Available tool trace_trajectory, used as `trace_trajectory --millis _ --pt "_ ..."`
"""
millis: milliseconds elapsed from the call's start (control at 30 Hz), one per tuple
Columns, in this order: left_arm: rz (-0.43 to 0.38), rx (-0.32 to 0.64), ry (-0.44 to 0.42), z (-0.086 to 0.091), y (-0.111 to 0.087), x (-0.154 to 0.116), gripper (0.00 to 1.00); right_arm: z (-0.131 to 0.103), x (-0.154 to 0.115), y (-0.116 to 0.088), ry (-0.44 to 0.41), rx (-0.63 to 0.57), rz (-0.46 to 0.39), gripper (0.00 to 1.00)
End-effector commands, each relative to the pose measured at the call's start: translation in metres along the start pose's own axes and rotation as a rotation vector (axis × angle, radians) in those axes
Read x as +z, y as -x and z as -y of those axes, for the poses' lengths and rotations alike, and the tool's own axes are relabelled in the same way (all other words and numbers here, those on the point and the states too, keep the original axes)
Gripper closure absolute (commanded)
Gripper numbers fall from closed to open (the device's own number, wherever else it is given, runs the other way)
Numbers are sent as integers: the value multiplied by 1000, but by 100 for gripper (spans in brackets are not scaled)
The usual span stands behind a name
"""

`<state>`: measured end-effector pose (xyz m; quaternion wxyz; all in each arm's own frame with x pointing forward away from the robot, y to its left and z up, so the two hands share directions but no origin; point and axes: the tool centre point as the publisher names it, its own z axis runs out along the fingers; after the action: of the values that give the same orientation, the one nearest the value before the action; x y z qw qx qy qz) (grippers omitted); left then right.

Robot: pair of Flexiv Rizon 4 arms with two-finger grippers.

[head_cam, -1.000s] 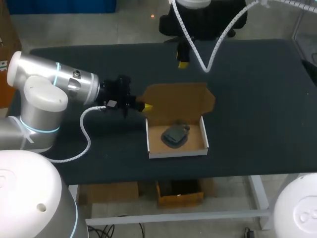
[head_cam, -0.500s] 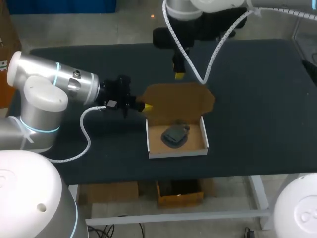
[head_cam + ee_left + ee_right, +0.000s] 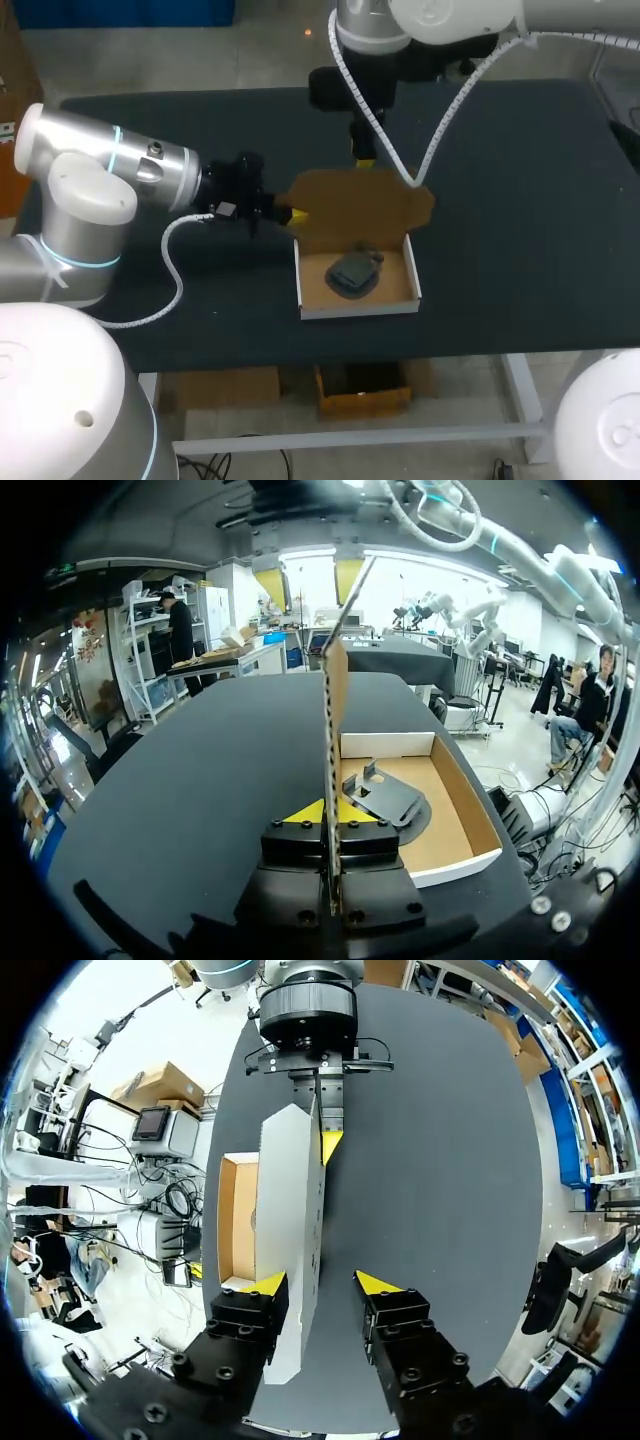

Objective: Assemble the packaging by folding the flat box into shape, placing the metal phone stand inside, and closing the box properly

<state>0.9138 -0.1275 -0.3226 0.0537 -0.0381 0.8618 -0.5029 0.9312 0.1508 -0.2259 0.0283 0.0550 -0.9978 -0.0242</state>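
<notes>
A: Where does the phone stand sit?

B: Your phone stand [image 3: 354, 272] lies flat in the tray of the open box [image 3: 360, 308], near the middle of the table [image 3: 520, 220]. The lid [image 3: 355, 200] stands upright from the tray's far wall.

A: And the grippers?

B: Your left gripper [image 3: 296, 215] is clamped on the lid's side edge, with a yellow tip against each face. Your right gripper [image 3: 321, 1282] hangs at the lid's top edge with its fingers spread. The cardboard stands between them, closer to one finger than the other.
</notes>
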Motion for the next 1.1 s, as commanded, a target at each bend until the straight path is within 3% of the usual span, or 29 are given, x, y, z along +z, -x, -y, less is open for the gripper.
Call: trace_trajectory --millis 33,433,1100 --pt "3 1 -2 -1 0 1 100 1 1 -9 3 -2 13 60" --pt "3 1 -2 -1 0 1 100 0 7 -20 -1 4 10 58" --pt "3 1 -2 -1 0 1 100 -5 20 -20 -5 9 -23 54"
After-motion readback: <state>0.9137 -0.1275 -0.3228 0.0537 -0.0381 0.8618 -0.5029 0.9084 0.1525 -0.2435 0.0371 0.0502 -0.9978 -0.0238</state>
